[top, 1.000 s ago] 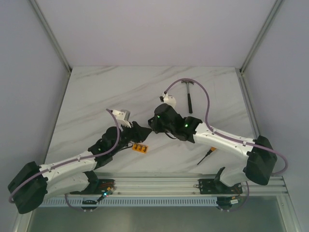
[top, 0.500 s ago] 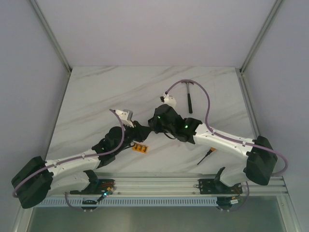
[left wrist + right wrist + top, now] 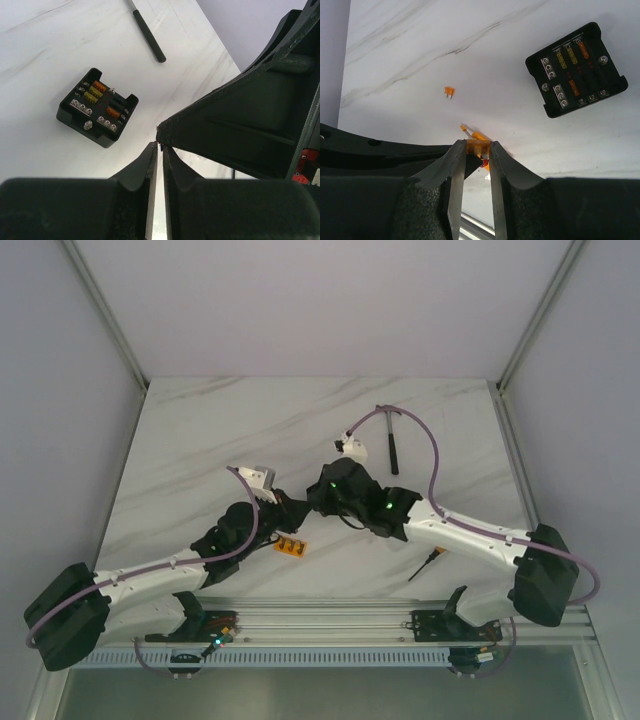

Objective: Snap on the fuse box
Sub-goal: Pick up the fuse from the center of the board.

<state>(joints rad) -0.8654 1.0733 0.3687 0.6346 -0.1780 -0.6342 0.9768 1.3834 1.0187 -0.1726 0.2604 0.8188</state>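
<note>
The fuse box (image 3: 97,107) is a black square box with orange and yellow fuses in its top slots. It lies flat on the table, also seen in the right wrist view (image 3: 576,67); in the top view the arms hide it. My right gripper (image 3: 478,146) is shut on a small orange fuse (image 3: 478,148), held above the table and away from the box. My left gripper (image 3: 160,146) is shut, and its tips touch the right gripper's fingers. In the top view the two grippers (image 3: 297,508) (image 3: 315,498) meet at mid-table.
A hammer (image 3: 392,440) lies at the back right; its black handle (image 3: 147,35) is beyond the box. A loose orange fuse (image 3: 449,91) lies on the table. An orange strip (image 3: 290,546) and a screwdriver (image 3: 428,562) lie near the front.
My left gripper has moved a little forward and right until it meets the right gripper's tips. The right gripper has barely moved and still holds the fuse.
</note>
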